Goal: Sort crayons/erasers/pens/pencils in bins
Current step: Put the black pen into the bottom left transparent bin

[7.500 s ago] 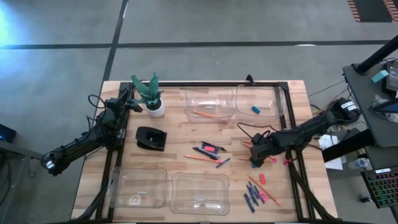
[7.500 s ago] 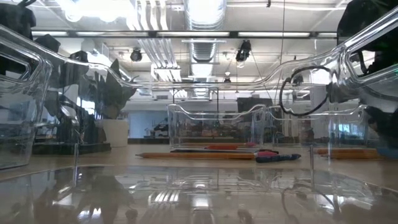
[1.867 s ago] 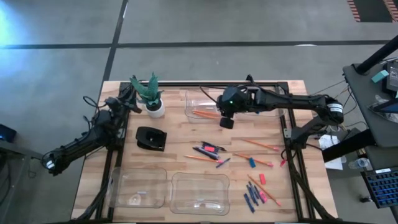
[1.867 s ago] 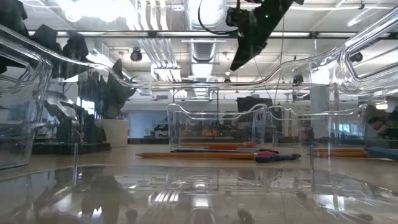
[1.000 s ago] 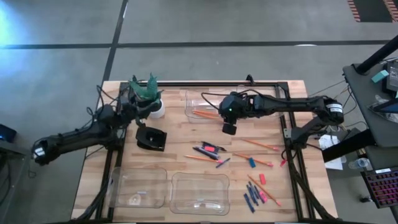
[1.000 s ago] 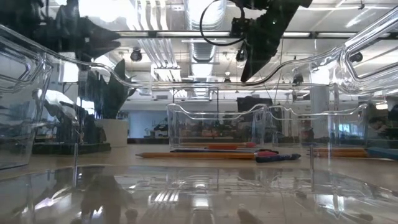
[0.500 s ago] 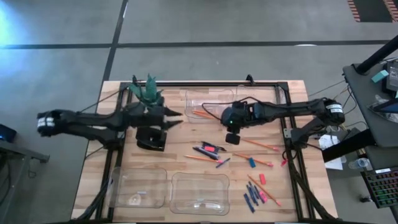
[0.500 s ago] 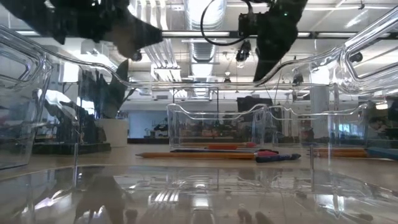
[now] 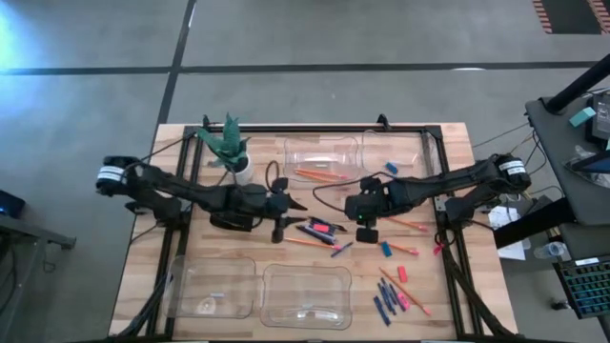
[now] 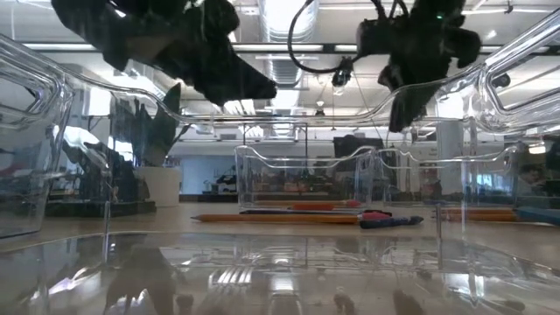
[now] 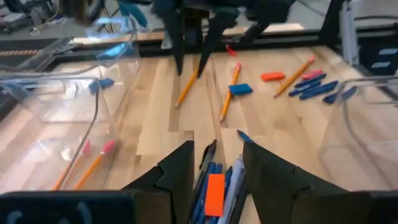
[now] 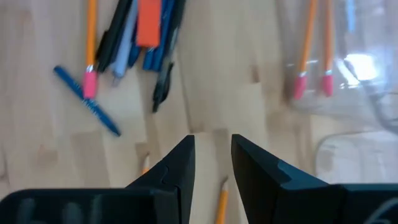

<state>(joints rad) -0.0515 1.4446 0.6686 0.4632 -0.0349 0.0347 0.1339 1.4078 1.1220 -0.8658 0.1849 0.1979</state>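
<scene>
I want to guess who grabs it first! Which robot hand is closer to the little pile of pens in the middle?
Left. The left gripper hovers right beside the pile of pens; the right gripper is farther off on the other side.

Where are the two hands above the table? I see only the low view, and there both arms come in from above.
Observer: The left hand hangs open right over the pile of pens in the middle of the table.
Operator: And the right one?
Observer: The right hand is beside that pile, open over bare wood, with nothing between its fingers.
Operator: Is anything sorted already?
Observer: Yes, one far bin holds two pencils.
</scene>
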